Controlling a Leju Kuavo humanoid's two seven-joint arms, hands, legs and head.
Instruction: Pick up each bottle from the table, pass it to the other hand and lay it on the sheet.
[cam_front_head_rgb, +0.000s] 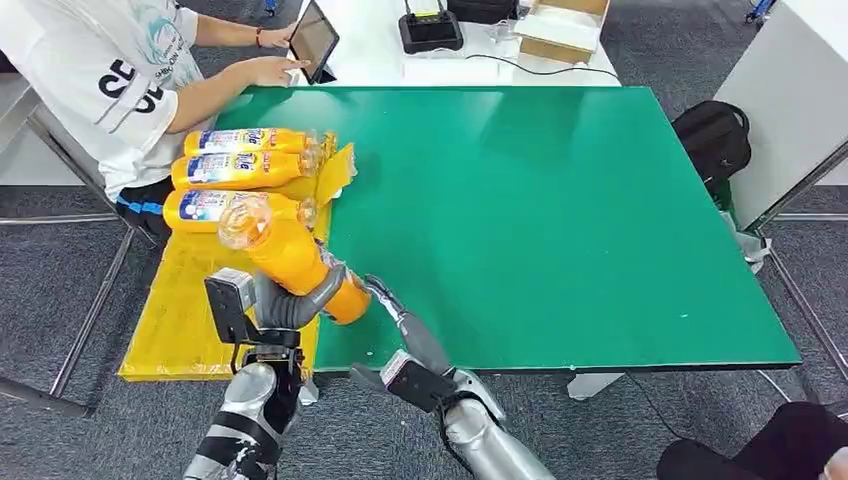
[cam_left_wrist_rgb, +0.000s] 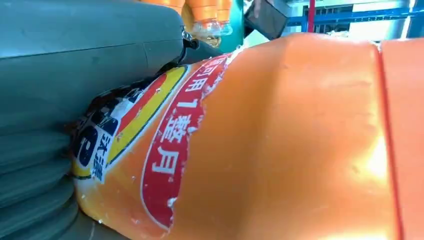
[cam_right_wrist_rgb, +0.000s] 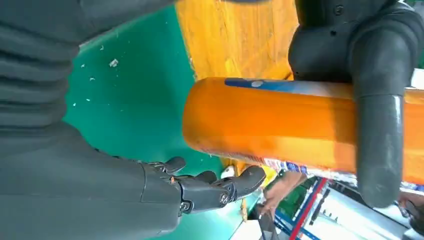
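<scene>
My left hand (cam_front_head_rgb: 290, 305) grips an orange bottle (cam_front_head_rgb: 290, 255) around its lower body, holding it tilted above the yellow sheet (cam_front_head_rgb: 190, 310) at the table's left edge. The bottle's orange body and torn label (cam_left_wrist_rgb: 165, 150) show close up in the left wrist view. My right hand (cam_front_head_rgb: 400, 315) is just right of the bottle's base, fingers (cam_right_wrist_rgb: 220, 187) spread and empty, apart from the bottle (cam_right_wrist_rgb: 270, 125). The left hand's thumb (cam_right_wrist_rgb: 377, 125) wraps over the bottle there. Three orange bottles (cam_front_head_rgb: 245, 170) lie side by side on the sheet's far end.
A green table (cam_front_head_rgb: 550, 220) stretches to the right. A person in a white shirt (cam_front_head_rgb: 110, 70) sits at the far left with a tablet (cam_front_head_rgb: 312, 40). A white desk with boxes (cam_front_head_rgb: 560, 25) stands behind. A black bag (cam_front_head_rgb: 712, 135) lies on the floor at right.
</scene>
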